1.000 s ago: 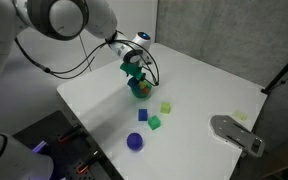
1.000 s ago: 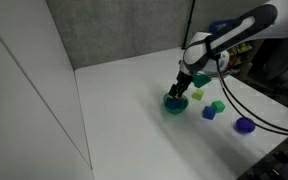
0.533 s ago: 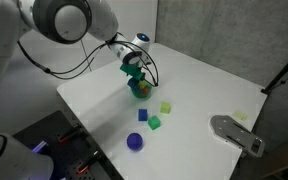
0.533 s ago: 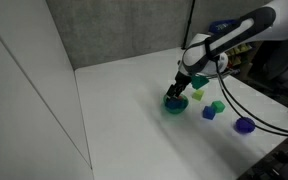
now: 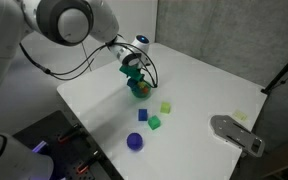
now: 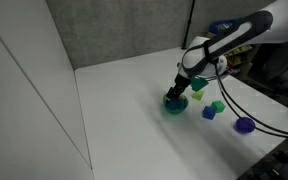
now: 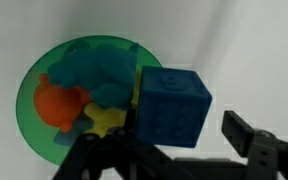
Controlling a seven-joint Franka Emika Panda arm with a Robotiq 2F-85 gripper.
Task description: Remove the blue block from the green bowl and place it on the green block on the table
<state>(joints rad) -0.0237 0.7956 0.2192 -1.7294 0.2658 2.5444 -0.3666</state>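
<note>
Matte blue block [image 7: 172,105] with sharp cube edges, seen at smooth round green bowl [image 7: 29,112], gripper [image 7: 179,158] fingers held apart around it, bowl's lumpy orange and yellow contents shown in wrist view, bowl set toward worktop's [image 5: 224,95] far corner.

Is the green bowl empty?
No, in the wrist view the green bowl has an orange toy and a yellow piece inside.

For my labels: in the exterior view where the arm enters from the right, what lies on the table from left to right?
In order: green bowl, yellow-green cube, loose blue cube, green block, blue-purple bowl.
</note>
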